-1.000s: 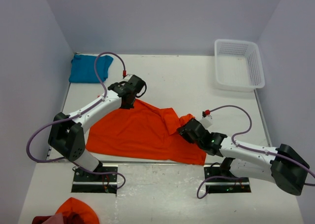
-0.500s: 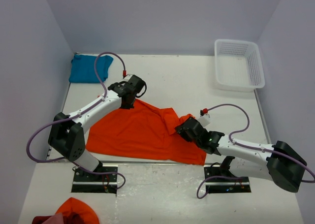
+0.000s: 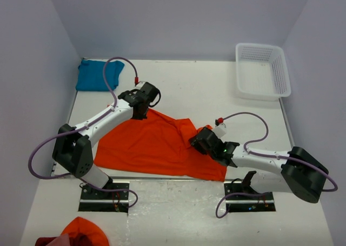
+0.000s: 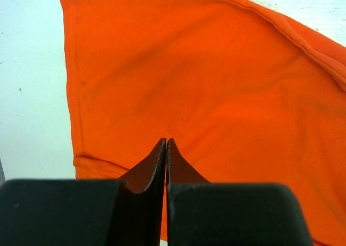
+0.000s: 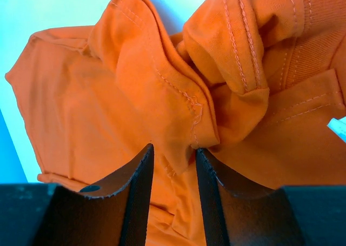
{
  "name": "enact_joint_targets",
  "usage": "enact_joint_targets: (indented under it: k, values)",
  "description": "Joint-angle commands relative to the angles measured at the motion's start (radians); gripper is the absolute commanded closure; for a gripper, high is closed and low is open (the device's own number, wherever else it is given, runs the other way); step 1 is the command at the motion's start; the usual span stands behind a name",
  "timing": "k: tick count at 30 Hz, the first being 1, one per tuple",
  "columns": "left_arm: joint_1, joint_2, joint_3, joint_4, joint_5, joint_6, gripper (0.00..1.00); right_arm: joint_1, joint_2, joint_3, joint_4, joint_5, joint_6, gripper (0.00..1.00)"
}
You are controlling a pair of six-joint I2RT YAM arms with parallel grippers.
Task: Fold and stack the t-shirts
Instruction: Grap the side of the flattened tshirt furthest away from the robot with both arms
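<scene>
Left jaws: closed, tips together. The orange t-shirt (image 3: pixel 157 143) lies flat below them, so it reads as an empty hover above the shirt. The wrist view doesn't show fabric between the tips.

Right jaws: apart, straddling a raised seam ridge in the bunched part of the shirt. Nothing is clamped yet.

Location: the orange shirt lies on the tabletop (image 3: pixel 211 89) between the two sets of jaws. It is smooth and flat ahead of the left jaws and crumpled into stacked folds around the right jaws. The teal t-shirt (image 3: pixel 97 75) is a compact bundle well beyond the left jaws, apart from the orange one.

Risks, as I judge them:
- Right jaws close on the ridge and take several layers at once, so the lift carries the whole wad and not one edge.
- Or they bite only the stitched lip, which is a thin hold, and it slips out on the pull.
- The left jaws hold nothing. A tug from the right side could drag the whole shirt across the slick tabletop.
- An uneven pull would give a diagonal crease and a skewed fold.

Material: limp matte cotton knit with no stiffness, so it drapes and wrinkles readily. Hems are double-stitched and thicker than the body. A ribbed band sits just right of the right jaws.
</scene>
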Motion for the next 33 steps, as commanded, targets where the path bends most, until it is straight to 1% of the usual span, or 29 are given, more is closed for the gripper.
enact_joint_targets:
  k: [1, 8, 9, 12, 19, 25, 30, 32, 33]
  values:
    - [-0.005, -0.036, -0.012, 0.010, -0.003, 0.023, 1.00, 0.001, 0.014, 0.034, 0.034, 0.036, 0.000, 0.63]
    - [-0.007, -0.039, -0.021, 0.018, 0.020, 0.020, 1.00, -0.014, 0.075, 0.049, 0.017, 0.045, 0.043, 0.64]
    - [-0.007, -0.040, -0.022, 0.016, 0.021, 0.020, 1.00, -0.014, 0.078, 0.057, -0.028, 0.055, 0.054, 0.65]
    - [-0.007, -0.048, -0.032, 0.021, 0.023, 0.022, 1.00, -0.016, 0.088, 0.062, -0.047, 0.073, 0.063, 0.66]
    - [-0.010, -0.051, -0.045, 0.028, 0.032, 0.023, 1.00, -0.025, 0.057, 0.065, -0.087, 0.119, 0.066, 0.66]
    - [-0.016, -0.054, -0.053, 0.032, 0.036, 0.022, 1.00, -0.051, 0.028, 0.056, -0.099, 0.119, 0.057, 0.68]
    - [-0.018, -0.051, -0.061, 0.041, 0.044, 0.019, 1.00, -0.065, 0.017, 0.069, -0.099, 0.119, 0.025, 0.73]
    - [-0.019, -0.052, -0.064, 0.041, 0.044, 0.019, 1.00, -0.075, 0.020, 0.075, -0.099, 0.114, 0.013, 0.80]
    - [-0.019, -0.051, -0.065, 0.042, 0.043, 0.019, 1.00, -0.086, 0.029, 0.079, -0.101, 0.108, 0.011, 0.86]
